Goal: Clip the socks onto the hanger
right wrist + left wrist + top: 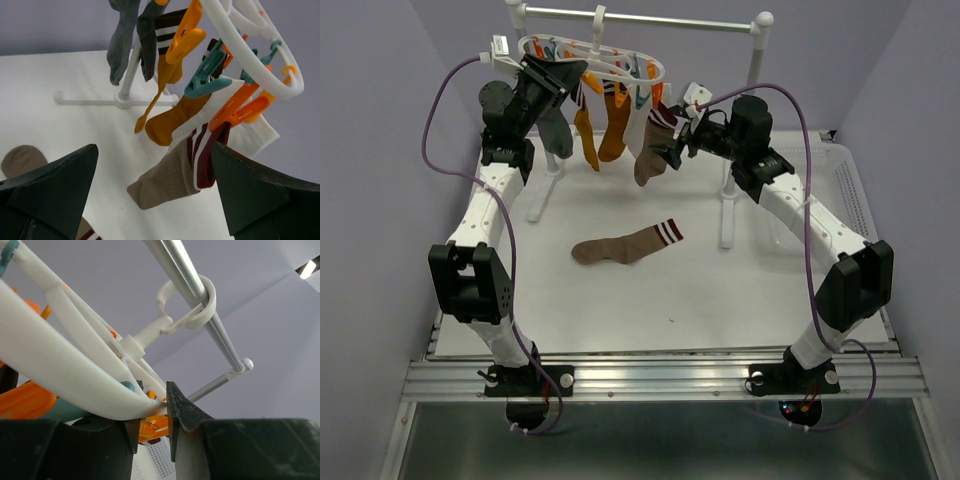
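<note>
The white oval hanger (650, 66) hangs by its hook (200, 310) from the metal rail (640, 18). Grey (557, 135), mustard (612, 130) and white socks dangle from its clips. My left gripper (552, 82) is at the hanger's left end. In the left wrist view its jaws (152, 425) are pinched on the white ring (60, 365), with an orange clip just behind. My right gripper (154, 150) is open. A brown striped sock (170, 180) hangs between its fingers from an orange clip (235, 110). A second brown striped sock (620, 246) lies flat on the table.
The rail stand's white posts and feet (725, 235) rest on the table under the hanger. A white perforated basket (850, 190) stands at the right edge. Purple cables loop from both wrists. Grey walls close in the back and sides.
</note>
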You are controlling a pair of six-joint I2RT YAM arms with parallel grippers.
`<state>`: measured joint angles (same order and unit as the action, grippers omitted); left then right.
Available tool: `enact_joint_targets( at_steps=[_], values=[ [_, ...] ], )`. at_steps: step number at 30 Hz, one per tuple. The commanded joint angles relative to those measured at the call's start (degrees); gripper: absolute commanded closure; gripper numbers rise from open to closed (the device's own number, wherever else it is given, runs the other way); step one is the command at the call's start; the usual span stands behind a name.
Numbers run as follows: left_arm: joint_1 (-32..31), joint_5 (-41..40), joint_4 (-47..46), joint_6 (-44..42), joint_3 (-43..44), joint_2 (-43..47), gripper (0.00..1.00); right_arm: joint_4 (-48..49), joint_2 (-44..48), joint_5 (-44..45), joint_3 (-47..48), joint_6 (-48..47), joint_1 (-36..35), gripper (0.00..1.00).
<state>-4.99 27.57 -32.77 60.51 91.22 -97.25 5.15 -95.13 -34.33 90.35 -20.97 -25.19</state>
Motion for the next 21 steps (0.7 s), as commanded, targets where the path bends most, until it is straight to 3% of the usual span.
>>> enact_joint_targets(
  at_steps=[1, 6, 11, 16, 21],
  values=[
    [0.60, 3.71, -3.08, 0.31, 2.56, -0.13, 0.68, 2.67, -2.68, -5.57, 4.22, -12.42, -0.12, 0.00],
    [0.60, 4.07, -4.14, 0.31, 0.98, 0.66, 0.69, 2.67, -5.32, -11.90, 6.60, -14.45, -0.12, 0.00],
    [0.69, 3.98, -4.49, 0.22, 0.36, 0.92, 0.69, 5.65, -7.34, -14.45, 8.35, -9.29, -0.12, 0.00],
    [0.69, 4.42, -5.54, 0.49, -0.43, 0.92, 0.69, 13.56, -9.28, -11.21, 8.18, -1.71, -0.12, 0.00],
    [0.78, 5.38, -5.81, 0.49, -0.17, 0.57, 0.71, 13.49, -11.48, -7.42, 11.16, -3.37, -0.12, 0.00]
  ],
)
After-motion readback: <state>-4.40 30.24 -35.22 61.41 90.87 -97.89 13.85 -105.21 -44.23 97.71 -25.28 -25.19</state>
